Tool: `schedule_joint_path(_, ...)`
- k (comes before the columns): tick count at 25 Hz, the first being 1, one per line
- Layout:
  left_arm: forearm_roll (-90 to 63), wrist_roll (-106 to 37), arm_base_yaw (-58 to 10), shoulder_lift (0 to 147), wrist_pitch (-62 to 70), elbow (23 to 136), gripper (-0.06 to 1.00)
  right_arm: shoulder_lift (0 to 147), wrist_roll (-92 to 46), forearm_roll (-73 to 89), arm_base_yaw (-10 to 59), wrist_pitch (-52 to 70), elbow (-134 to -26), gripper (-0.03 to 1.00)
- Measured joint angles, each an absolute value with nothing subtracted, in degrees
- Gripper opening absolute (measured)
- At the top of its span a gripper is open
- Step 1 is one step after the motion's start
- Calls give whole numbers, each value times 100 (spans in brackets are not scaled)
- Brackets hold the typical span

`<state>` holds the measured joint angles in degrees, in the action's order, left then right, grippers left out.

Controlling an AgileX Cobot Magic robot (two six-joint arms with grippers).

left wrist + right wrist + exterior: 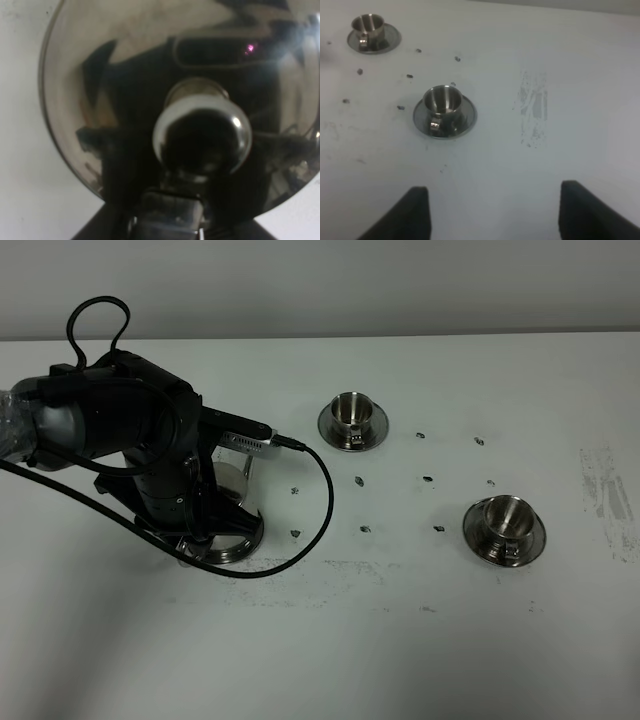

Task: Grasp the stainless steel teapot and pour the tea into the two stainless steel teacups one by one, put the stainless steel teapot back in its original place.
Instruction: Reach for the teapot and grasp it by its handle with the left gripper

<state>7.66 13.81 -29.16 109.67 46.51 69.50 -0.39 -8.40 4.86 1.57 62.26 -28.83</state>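
Left end effector [208,512] over teapot [234,478], grip hidden. Right end effector [492,210] wide. Open desk [400,640] between teapot and empty cups [350,410] [505,518]

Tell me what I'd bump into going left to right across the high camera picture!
black robot arm → back cup → front cup → scuffed patch

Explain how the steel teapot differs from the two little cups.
The stainless steel teapot wears a knobbed lid; the two teacups stand open. The teapot sits largely hidden under the left arm; the teacups stand uncovered, clear of it. Teapot and teacups share a shiny steel finish.
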Motion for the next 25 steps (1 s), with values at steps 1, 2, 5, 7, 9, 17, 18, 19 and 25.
schedule_joint_path(1,766,1388,-2916,10967,4639,6950,28,-39,-840,486,157,6226,-2883,56)
schedule_joint_path(2,768,1395,-2916,10967,4632,6950,25,-39,-840,486,157,6226,-2883,56)
schedule_joint_path(5,773,1437,-2916,10967,4621,6950,19,-39,-840,486,157,6226,-2883,56)
schedule_joint_path(7,766,1495,-2916,10967,4587,6950,19,-39,-840,486,157,6226,-2883,56)
schedule_joint_path(9,766,1517,-2916,10967,4530,6950,18,-39,-840,486,157,6226,-2883,56)
schedule_joint_path(17,766,1529,-2916,10967,4440,6950,18,-39,-840,486,157,6226,-2883,56)
schedule_joint_path(18,766,1529,-2916,10967,4440,6950,18,-39,-840,486,157,6226,-2883,56)
schedule_joint_path(19,766,1529,-2916,10967,4440,6950,18,-39,-840,486,157,6226,-2883,56)
schedule_joint_path(25,766,1355,-2916,10967,4538,6950,18,-39,-840,486,157,6226,-2883,56)
